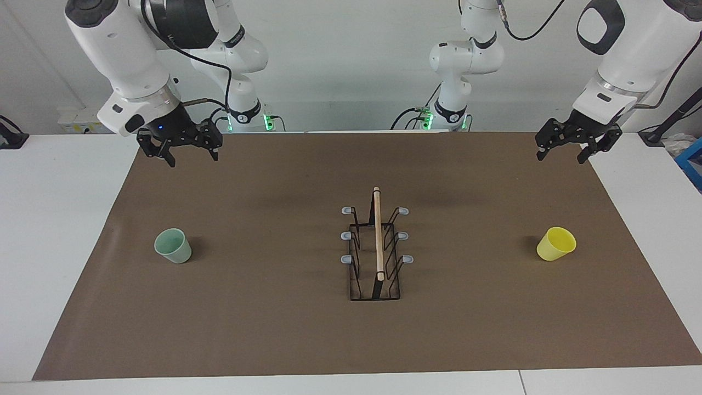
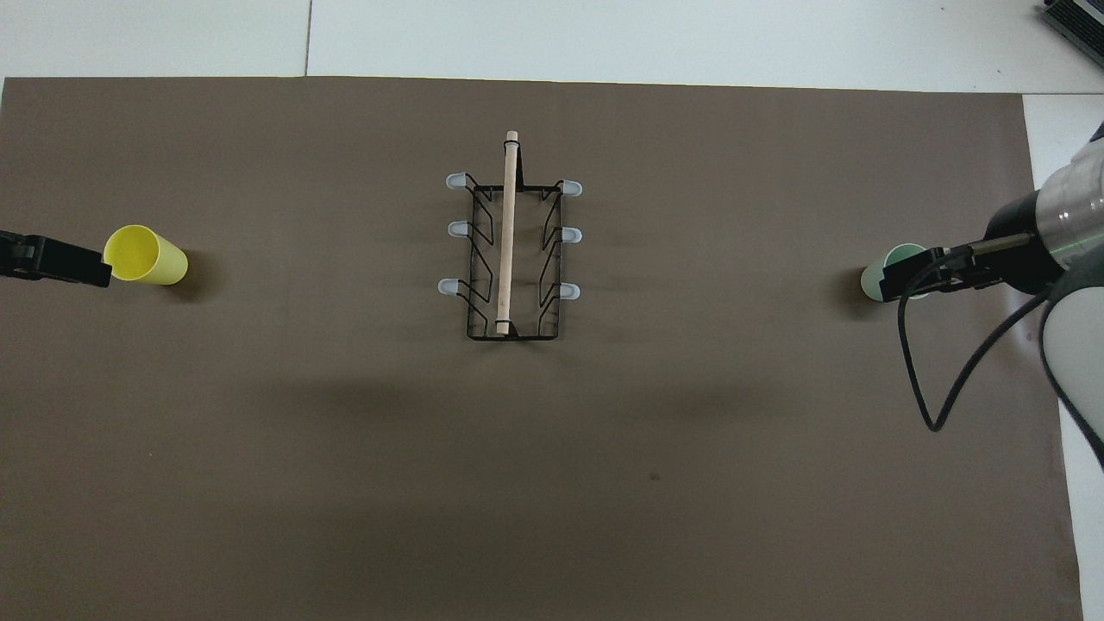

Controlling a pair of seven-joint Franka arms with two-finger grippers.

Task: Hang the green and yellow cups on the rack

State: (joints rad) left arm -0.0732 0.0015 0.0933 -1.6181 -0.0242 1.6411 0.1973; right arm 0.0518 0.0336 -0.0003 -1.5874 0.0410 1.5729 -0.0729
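My right gripper (image 1: 180, 151) hangs in the air over the mat's edge at my right arm's end, fingers spread and empty, and my left gripper (image 1: 576, 147) hangs the same way over the mat's edge at my left arm's end, fingers also apart with nothing between them. The green cup (image 1: 173, 246) sits upright on the brown mat (image 1: 274, 329) toward my right arm's end, and the yellow cup (image 1: 556, 244) sits toward my left arm's end, mouth up; both are well apart from the rack (image 1: 376, 249), which stands in the middle of the mat with its wooden rod (image 1: 378, 233) running away from me and three grey-tipped prongs (image 1: 346, 236) sticking out on each side. Neither cup is hung yet, so I judge the task is at its very start. The cups look light and tapered, so if I close too low or off-centre one could squirt out of my fingers or topple. At the rack, a cup brought in crooked could snag a prong and shove the light wire frame across the mat, and both arms converging there at once could crowd each other.
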